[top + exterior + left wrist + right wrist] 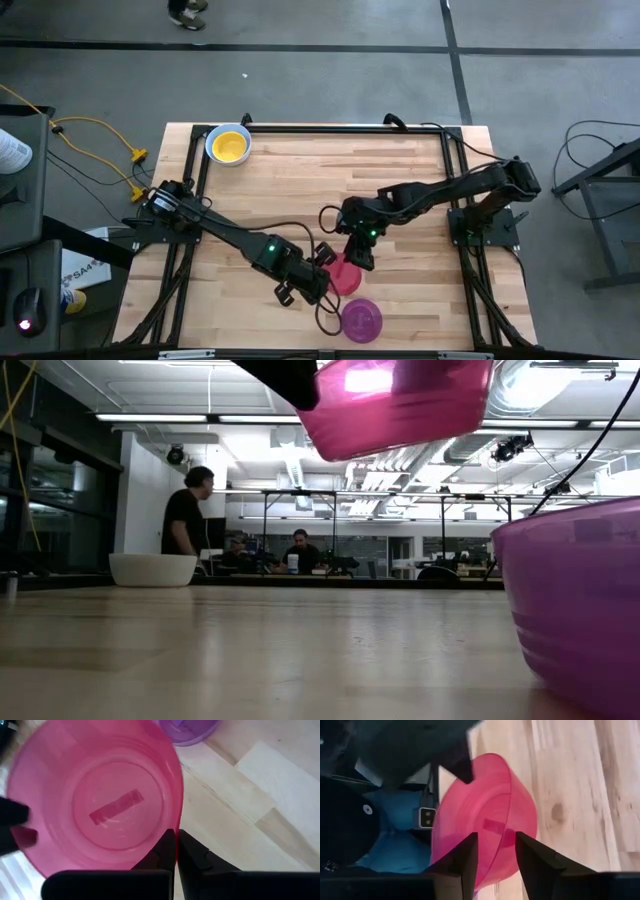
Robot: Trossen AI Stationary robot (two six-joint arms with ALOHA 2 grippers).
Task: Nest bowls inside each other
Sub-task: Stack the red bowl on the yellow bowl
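A red bowl point(346, 277) hangs above the table's near middle, tilted in the low view point(400, 405). My left gripper point(176, 845) is shut on its rim. My right gripper point(497, 852) is open at the bowl's opposite side, one finger on either side of the wall there. A purple bowl point(361, 320) rests on its base near the front edge, just below the red one. A yellow bowl point(228, 146) sits at the far left corner inside a pale outer bowl point(152, 569). My left gripper pinches the red bowl's rim point(172, 831) between its two fingers, at their free ends. The fingers slant down at it from the table's left. The bowl is lifted clear of the table and tilted. My right gripper's open fingers point(470, 857) straddle the opposite rim point(495, 845); whether they touch it I cannot tell.
Bare wooden table top point(300, 180) lies between the yellow bowl and the arms. A dark frame rail point(340, 128) edges the far side. People stand and sit in the room beyond the table point(187, 510).
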